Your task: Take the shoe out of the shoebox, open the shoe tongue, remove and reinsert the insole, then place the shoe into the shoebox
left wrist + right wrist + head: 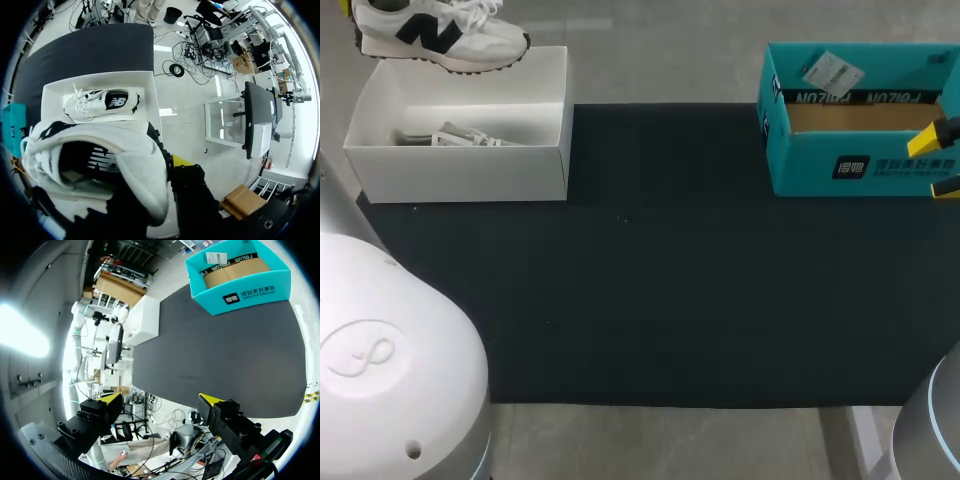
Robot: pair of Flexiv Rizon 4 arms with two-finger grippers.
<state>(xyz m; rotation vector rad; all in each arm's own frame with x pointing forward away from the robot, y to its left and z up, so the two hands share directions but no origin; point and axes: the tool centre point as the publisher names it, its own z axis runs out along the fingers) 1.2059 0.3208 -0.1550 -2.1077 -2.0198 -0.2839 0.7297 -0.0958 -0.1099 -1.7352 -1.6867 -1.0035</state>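
- Left end effector (176,162) clamped on white shoe (440,35); fingers mostly hidden under it.
- Shoe hangs over far rim of white shoebox (460,170), not yet on surface (670,290).
- Second shoe (102,102) lies inside shoebox.
- Right end effector (160,400): fingers apart, empty, just beside teal box (860,165).
- To do step well, I think: lift enough so sole and loose laces pass over box wall.
- Bring shoe to bare middle of surface, put down flat on sole, opening upward, where right arm reaches tongue too.
- Shoe may swing in grip, so go slowly.

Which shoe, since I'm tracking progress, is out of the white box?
The raised shoe, held in the left gripper above the white box; the other shoe lies inside it.
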